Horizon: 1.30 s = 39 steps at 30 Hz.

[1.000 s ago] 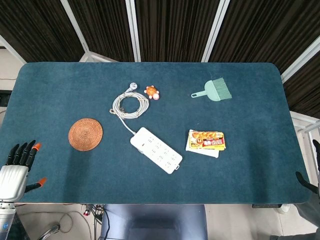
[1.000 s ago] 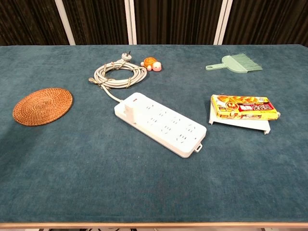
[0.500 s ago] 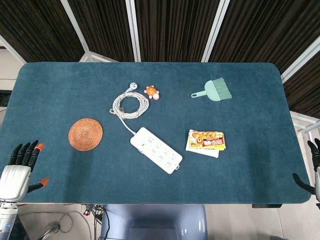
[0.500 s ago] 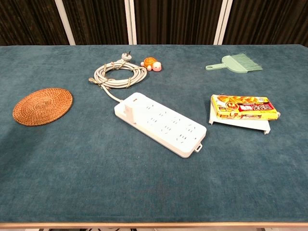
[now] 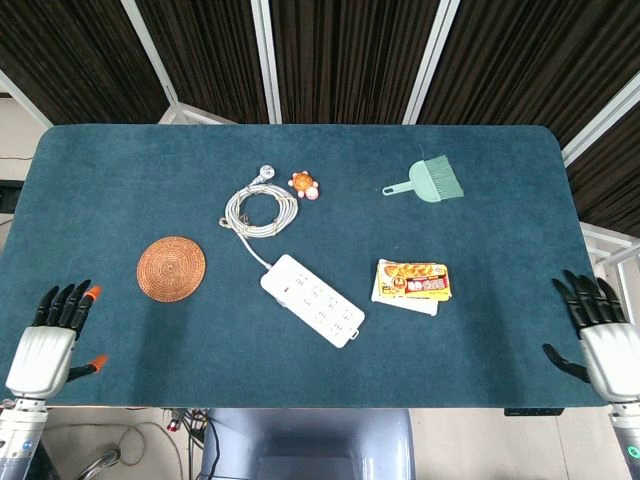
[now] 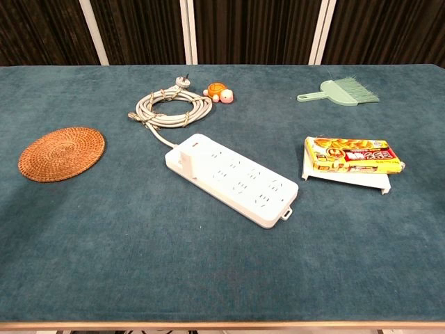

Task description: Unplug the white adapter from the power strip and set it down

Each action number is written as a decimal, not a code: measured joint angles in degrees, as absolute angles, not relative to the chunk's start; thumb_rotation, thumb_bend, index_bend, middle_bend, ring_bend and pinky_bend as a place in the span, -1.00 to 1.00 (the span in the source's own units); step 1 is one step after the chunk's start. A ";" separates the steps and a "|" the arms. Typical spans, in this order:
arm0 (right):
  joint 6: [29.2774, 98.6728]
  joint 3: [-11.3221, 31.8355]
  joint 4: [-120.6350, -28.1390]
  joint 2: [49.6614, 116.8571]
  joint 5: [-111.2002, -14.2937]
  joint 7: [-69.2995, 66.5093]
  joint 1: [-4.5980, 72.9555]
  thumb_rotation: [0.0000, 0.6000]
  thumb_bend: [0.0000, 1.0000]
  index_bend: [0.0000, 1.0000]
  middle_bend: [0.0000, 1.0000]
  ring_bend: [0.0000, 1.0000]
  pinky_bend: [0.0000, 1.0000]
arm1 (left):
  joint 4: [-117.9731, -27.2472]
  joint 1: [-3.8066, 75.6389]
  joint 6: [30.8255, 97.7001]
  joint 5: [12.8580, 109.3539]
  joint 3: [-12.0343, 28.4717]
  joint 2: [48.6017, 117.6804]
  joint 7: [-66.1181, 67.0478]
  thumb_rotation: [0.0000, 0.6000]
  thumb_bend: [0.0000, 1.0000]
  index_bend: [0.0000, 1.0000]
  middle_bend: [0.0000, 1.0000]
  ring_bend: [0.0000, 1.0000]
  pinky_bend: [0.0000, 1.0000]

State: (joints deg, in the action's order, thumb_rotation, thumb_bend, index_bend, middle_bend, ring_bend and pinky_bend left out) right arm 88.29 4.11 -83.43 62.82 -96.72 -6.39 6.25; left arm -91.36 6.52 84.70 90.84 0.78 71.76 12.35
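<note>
A white power strip [image 5: 313, 300] [image 6: 233, 179] lies slantwise in the middle of the teal table. The white adapter [image 6: 187, 157] [image 5: 281, 287] stands plugged into its left end, near the cord. My left hand [image 5: 52, 335] hovers at the table's front left corner, fingers spread and holding nothing. My right hand [image 5: 595, 333] is at the front right corner, fingers spread too and holding nothing. Both hands are far from the strip. The chest view shows neither hand.
The coiled grey cord [image 5: 258, 211] and a small toy turtle [image 5: 304, 185] lie behind the strip. A woven round coaster [image 5: 171, 267] sits to the left, a snack packet [image 5: 411, 284] to the right, a green hand brush [image 5: 430, 180] at the back right.
My right hand has come up from the table's right edge into full view over the front right corner. My left hand has shifted slightly forward and to the right.
</note>
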 measured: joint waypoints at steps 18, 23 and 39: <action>72.07 0.25 -89.00 70.56 -109.06 6.89 19.37 1.00 0.03 -0.94 -0.85 -0.83 -0.62 | -110.26 20.92 67.65 84.07 8.45 72.89 30.88 1.00 -0.98 -0.98 -0.96 -1.00 -1.00; 67.23 0.15 -90.29 74.63 -108.71 10.02 21.87 1.00 0.08 -0.89 -0.81 -0.79 -0.59 | -111.60 25.67 63.34 77.93 11.34 75.39 35.32 1.00 -0.97 -0.94 -0.93 -1.00 -1.00; 58.12 2.09 -85.13 86.03 -102.16 14.88 27.24 1.00 0.08 -0.81 -0.77 -0.74 -0.57 | -105.40 38.44 55.31 63.92 16.77 82.89 42.36 1.00 -0.97 -0.89 -0.89 -1.00 -1.00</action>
